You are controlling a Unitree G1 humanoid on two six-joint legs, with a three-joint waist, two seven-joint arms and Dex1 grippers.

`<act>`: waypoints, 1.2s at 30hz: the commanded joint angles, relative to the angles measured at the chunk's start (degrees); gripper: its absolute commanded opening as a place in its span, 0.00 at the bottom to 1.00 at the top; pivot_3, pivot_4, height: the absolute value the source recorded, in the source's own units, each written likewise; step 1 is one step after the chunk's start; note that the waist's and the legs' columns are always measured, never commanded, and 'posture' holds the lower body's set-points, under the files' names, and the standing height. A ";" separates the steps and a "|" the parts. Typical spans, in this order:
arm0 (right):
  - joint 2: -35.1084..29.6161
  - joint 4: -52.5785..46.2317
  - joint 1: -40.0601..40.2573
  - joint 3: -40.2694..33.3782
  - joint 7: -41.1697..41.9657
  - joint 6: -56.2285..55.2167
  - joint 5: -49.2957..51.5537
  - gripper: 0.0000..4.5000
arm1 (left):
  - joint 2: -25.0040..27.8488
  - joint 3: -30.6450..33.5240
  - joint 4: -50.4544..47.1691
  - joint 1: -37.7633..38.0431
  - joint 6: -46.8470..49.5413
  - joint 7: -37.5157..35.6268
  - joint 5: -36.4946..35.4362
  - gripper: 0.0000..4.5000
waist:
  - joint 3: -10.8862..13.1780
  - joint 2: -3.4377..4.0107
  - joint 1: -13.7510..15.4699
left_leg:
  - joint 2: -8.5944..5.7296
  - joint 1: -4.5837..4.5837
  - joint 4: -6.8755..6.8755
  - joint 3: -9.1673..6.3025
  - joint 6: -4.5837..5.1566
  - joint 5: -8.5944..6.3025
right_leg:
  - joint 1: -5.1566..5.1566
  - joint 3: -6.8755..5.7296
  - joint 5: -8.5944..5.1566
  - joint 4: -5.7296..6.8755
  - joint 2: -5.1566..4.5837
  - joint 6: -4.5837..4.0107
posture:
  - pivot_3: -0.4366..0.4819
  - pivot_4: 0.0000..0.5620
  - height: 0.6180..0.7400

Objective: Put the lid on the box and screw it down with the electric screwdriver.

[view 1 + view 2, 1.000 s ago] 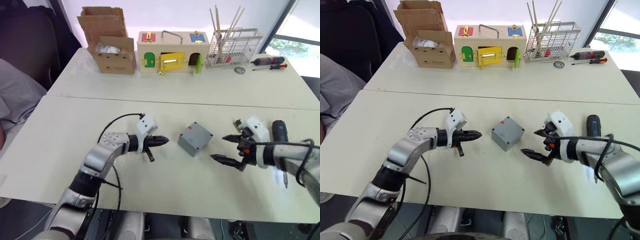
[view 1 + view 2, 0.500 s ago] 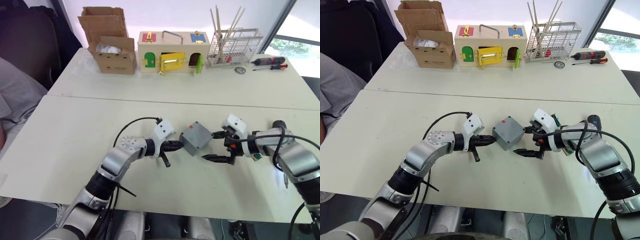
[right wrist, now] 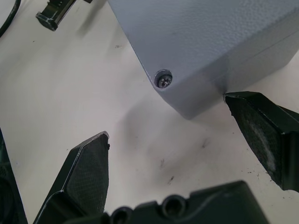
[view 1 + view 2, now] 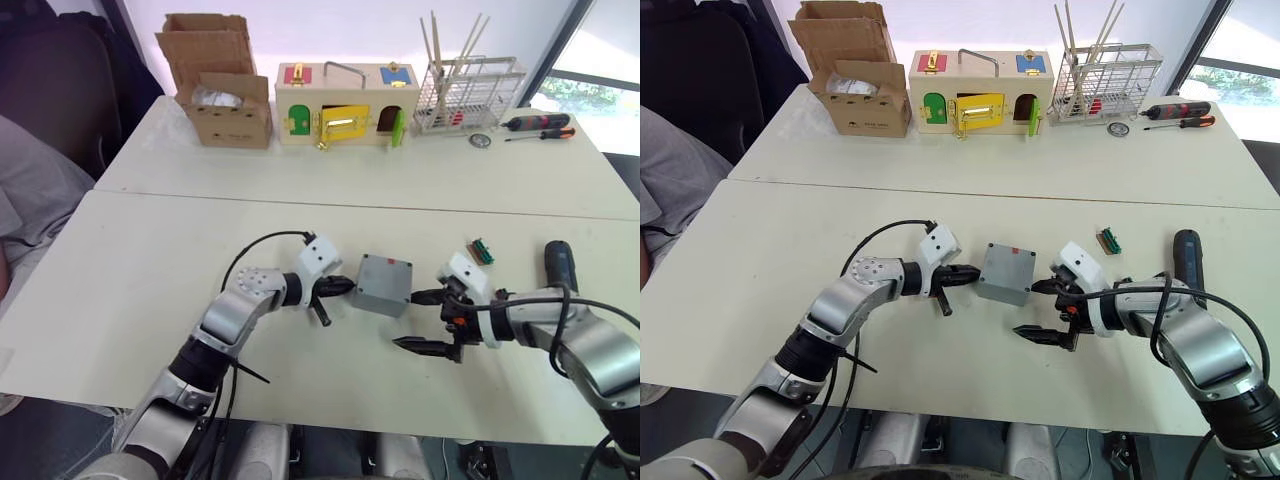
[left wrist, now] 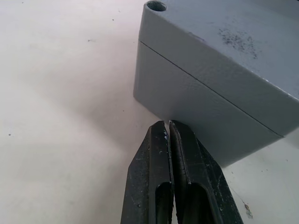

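The grey box (image 5: 196,107) stands in the middle of the near table, and the lid (image 4: 385,278) sits on top of it along a thin seam. A screw head (image 3: 163,79) shows in one corner. My left gripper (image 4: 340,287) is shut, its tips right at the box's left wall. On the box's right side, one finger touching it, my right gripper (image 4: 405,320) is open and holds nothing. The dark electric screwdriver (image 4: 560,266) lies on the table at the far right, beyond my right arm.
A small green part (image 4: 482,250) lies right of the box. On the far table stand a cardboard box (image 4: 220,95), a wooden box with coloured doors (image 4: 345,108) and a wire rack (image 4: 465,95). Two hand screwdrivers (image 4: 540,125) lie beside the rack. A person's sleeve (image 4: 30,200) is at the left edge.
Both grippers closed in on the box from either side. The box turned from a diamond stance to nearly square and slid slightly left. My right gripper has since moved further in and a little lower.
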 commanded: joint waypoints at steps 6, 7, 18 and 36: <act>-0.55 -6.16 8.27 -21.54 -5.42 7.37 5.98 0.99 | 2.82 1.32 -12.92 4.57 4.73 -4.32 -6.77 0.02 | 0.00 0.00 0.24 | -0.02 -0.02 0.01 0.01 -0.16 0.09 | 0.04 0.01 0.00 -0.03 -0.07 -0.01 | 0.48 0.27 0.91; 0.06 -6.51 9.33 -24.42 -5.85 8.57 7.40 0.99 | 2.40 1.23 -13.06 4.58 5.07 -4.04 -7.14 0.02 | -0.01 -0.01 0.22 | -0.03 -0.01 0.01 -0.01 -0.04 0.02 | 0.07 0.01 0.00 -0.03 -0.08 -0.02 | 0.48 0.27 0.91; 14.87 2.74 9.13 -33.57 -20.45 -3.31 4.72 0.99 | 2.30 12.32 -21.06 7.53 5.60 3.41 -11.54 0.02 | -0.04 0.05 -0.12 | 0.04 0.04 -0.04 -0.01 0.04 -0.03 | 0.02 0.02 0.01 0.03 0.03 -0.03 | 0.48 0.27 0.91; 18.17 24.67 -0.35 -24.90 -25.08 -20.91 -4.30 0.84 | -3.12 8.28 -31.68 14.53 12.96 11.42 -20.26 0.02 | -0.06 0.09 -0.10 | -0.04 0.54 -0.08 0.01 0.04 -0.03 | 0.55 0.06 -0.06 -0.03 0.07 0.05 | 0.48 0.27 0.91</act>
